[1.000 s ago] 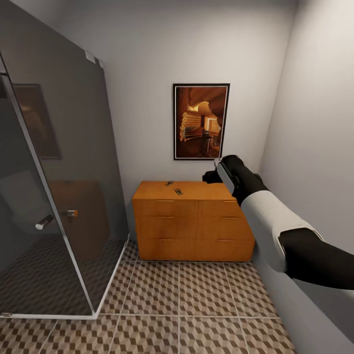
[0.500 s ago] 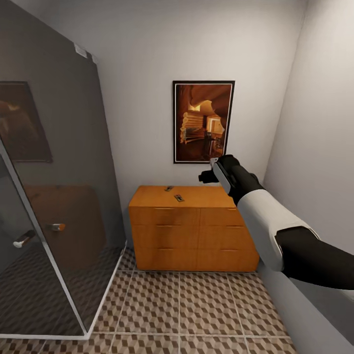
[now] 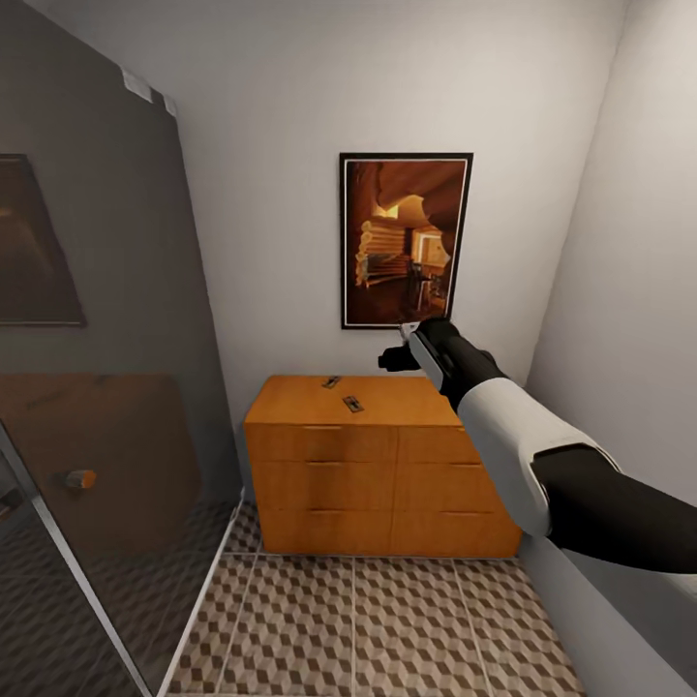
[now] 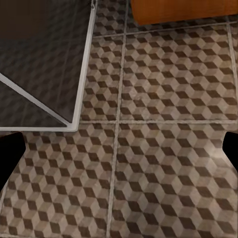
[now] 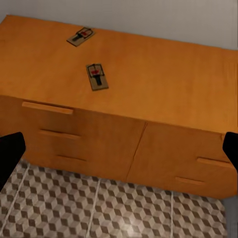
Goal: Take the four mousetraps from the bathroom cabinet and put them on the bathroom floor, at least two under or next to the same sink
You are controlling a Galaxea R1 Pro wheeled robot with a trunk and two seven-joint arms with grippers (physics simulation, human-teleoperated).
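Observation:
Two mousetraps (image 3: 331, 382) (image 3: 352, 402) lie flat on top of the orange cabinet (image 3: 378, 474) against the far wall. In the right wrist view they are small brown slabs with red marks, one farther back (image 5: 81, 36) and one nearer the front edge (image 5: 97, 76), on the cabinet (image 5: 163, 94). My right gripper (image 3: 395, 357) hovers above the cabinet top, to the right of both traps, open and empty (image 5: 119, 151). My left gripper (image 4: 119, 151) hangs open over the bathroom floor (image 4: 163, 178). The bathroom sink is out of view.
A dark glass shower enclosure (image 3: 87, 387) with a pale frame (image 4: 82, 94) stands at the left. A framed picture (image 3: 405, 239) hangs above the cabinet. The right wall (image 3: 629, 319) runs close beside my right arm. Patterned tiles (image 3: 368, 629) stretch in front of the cabinet.
The camera has moved closer to the cabinet, which now looks larger, while the shower glass slid left. My right gripper has shifted a little left, nearer the traps.

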